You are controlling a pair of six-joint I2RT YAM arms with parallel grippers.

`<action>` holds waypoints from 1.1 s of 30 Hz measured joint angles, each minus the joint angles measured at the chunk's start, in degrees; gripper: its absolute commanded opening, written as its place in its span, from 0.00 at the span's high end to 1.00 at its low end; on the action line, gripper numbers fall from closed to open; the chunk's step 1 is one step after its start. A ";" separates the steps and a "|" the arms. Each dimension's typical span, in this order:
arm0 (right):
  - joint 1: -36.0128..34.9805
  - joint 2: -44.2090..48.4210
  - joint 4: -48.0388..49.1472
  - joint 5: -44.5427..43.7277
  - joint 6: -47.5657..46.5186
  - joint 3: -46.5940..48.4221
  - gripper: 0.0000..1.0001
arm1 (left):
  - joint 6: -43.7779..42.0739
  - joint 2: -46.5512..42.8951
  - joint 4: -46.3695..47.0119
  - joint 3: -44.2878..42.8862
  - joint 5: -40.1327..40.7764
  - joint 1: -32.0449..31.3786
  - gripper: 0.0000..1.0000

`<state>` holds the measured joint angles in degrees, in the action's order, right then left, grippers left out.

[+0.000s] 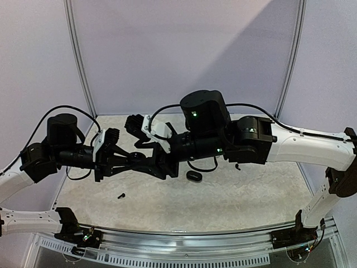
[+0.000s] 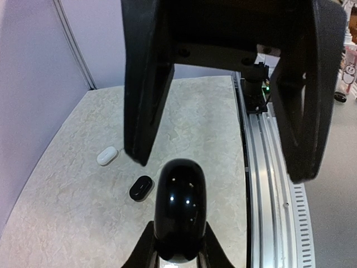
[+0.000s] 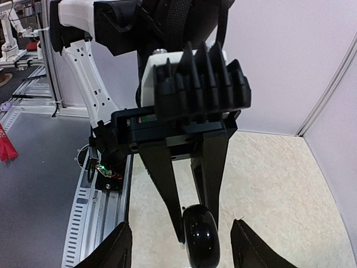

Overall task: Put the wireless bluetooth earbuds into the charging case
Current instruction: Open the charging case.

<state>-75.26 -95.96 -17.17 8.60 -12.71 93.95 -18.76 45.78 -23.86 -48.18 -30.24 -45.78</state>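
My left gripper is shut on a glossy black charging case, closed and held above the table. In the right wrist view the case hangs between the left gripper's fingers. My right gripper is partly open, and its fingers flank the case's far end without touching it. In the top view the two grippers meet mid-table, and the case is hard to make out there. One tiny black earbud lies on the table in front of the left arm.
A small black oval case lies on the table below the right arm; it also shows in the left wrist view. A white oval case lies just beyond it. A tiny dark item lies farther right. The metal rail runs along the near edge.
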 measured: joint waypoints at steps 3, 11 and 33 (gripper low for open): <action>0.39 -0.61 -0.02 -0.50 0.76 0.22 0.40 | 0.11 0.00 0.00 0.00 -0.79 -0.15 1.00; 1.55 -1.73 -0.74 -1.88 2.69 0.31 0.50 | -0.83 -0.04 -0.11 0.00 -2.19 -0.24 1.00; 3.48 -1.62 -0.83 -2.58 6.45 0.39 0.53 | -5.51 -0.20 -4.50 0.00 -2.67 -0.35 1.00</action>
<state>-71.79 -97.58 -18.00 6.02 -6.26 94.35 -24.27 45.58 -28.36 -48.18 -32.91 -46.13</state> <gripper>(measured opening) 0.470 0.179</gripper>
